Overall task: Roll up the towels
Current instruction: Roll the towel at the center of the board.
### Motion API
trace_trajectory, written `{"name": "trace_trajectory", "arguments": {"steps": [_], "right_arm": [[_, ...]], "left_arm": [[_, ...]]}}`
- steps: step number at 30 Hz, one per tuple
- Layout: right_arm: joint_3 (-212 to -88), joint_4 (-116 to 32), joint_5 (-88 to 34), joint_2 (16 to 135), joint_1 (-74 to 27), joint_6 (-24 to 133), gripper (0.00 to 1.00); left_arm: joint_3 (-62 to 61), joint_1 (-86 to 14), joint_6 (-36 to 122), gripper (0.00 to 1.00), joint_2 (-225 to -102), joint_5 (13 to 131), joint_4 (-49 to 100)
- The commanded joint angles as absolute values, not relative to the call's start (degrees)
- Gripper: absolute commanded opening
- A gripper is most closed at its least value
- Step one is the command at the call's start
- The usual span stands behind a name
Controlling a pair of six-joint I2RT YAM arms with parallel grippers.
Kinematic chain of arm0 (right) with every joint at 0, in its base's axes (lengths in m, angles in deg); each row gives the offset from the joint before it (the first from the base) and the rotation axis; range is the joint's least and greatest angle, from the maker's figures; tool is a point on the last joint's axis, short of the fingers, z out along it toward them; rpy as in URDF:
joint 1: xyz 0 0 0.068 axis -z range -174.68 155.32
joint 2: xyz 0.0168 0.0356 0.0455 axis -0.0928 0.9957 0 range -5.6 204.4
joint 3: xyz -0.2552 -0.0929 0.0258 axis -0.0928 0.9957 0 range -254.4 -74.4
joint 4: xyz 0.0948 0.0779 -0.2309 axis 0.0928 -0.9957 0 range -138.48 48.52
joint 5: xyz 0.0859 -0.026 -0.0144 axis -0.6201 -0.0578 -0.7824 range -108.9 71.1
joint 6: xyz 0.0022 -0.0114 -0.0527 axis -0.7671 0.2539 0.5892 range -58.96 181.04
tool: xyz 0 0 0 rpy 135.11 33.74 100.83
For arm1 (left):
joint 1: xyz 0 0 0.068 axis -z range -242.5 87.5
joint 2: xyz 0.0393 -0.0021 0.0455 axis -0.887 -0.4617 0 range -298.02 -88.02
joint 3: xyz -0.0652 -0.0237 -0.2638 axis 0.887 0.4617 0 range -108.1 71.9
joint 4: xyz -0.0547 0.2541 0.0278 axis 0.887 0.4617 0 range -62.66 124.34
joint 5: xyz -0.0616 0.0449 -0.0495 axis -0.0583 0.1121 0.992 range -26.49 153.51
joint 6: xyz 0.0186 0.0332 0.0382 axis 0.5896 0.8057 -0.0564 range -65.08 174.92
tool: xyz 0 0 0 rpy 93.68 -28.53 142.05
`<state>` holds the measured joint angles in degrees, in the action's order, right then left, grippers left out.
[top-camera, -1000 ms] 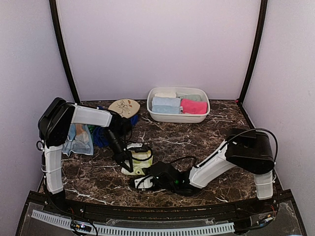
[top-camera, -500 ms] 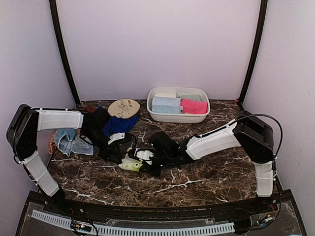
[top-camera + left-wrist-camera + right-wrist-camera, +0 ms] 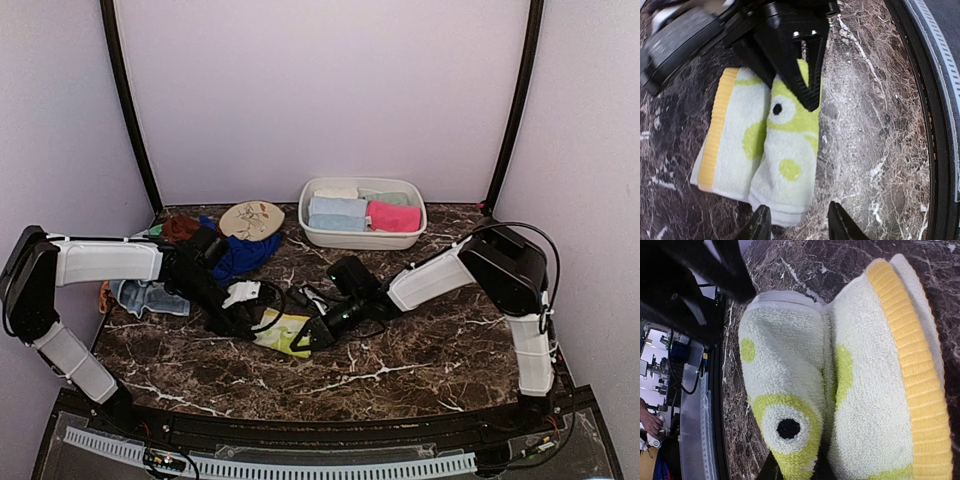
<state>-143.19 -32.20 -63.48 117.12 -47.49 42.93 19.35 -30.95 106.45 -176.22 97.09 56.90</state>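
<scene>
Yellow-green towel [image 3: 283, 332] front-centre on worktop [image 3: 440, 340], bunched in two thick folds, roll looks unfinished. Right claw [image 3: 308, 336] clamped on one end. Left claw [image 3: 799, 225] apart at other end, gripping nothing. Rolled towels [image 3: 350, 212] already in basin [image 3: 362, 241]. Loose towels [image 3: 235, 257] heaped at left, still to roll.

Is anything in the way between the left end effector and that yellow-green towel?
Nothing visible does. The left end effector sits open right at one end of the yellow-green towel. The right end effector pinches the opposite end, clear of that gap.
</scene>
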Motion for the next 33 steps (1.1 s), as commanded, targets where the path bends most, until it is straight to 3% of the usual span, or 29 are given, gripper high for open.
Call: {"name": "trace_trajectory", "arguments": {"steps": [1, 8, 10, 15, 21, 23, 24, 25, 30, 33], "right_arm": [[-141.08, -33.89, -65.71, 119.87, -46.24, 36.86, 0.00], [-140.78, -33.14, -66.19, 120.50, -45.70, 36.12, 0.00], [-140.80, -32.36, -66.17, 120.31, -45.65, 35.95, 0.03], [-136.34, -25.00, -63.50, 116.92, -45.41, 34.33, 0.24], [-130.16, -18.72, -51.54, 107.31, -45.30, 37.88, 0.46], [-126.50, -16.66, -45.24, 102.45, -45.85, 42.65, 0.57], [-124.68, -16.20, -41.55, 99.75, -46.48, 45.73, 0.70], [-122.93, -16.78, -37.48, 97.54, -47.60, 49.57, 0.98], [-120.41, -23.16, -5.55, 92.47, -58.75, 72.19, 1.00], [-117.28, -13.83, 19.73, 95.12, -66.03, 84.38, 1.00]], "left_arm": [[16.43, -25.20, 107.78, 0.41, -178.76, 92.32, 53.09], [12.74, -23.36, 106.57, 0.41, -184.82, 87.53, 51.17], [12.11, -23.35, 105.13, 0.35, -186.28, 87.69, 51.35], [9.47, -24.37, 101.09, 0.03, -191.01, 88.89, 55.40], [5.85, -26.88, 99.53, 0.00, -195.96, 93.57, 61.25], [3.71, -26.90, 99.74, 0.00, -198.36, 94.32, 64.15], [2.83, -26.90, 99.82, 0.00, -199.54, 94.41, 65.37], [1.77, -26.90, 99.95, 0.00, -200.54, 94.33, 66.31], [-2.95, -28.63, 100.01, 0.00, -204.72, 94.28, 70.80], [-4.60, -28.70, 99.59, 0.00, -206.05, 94.27, 72.06]]}}
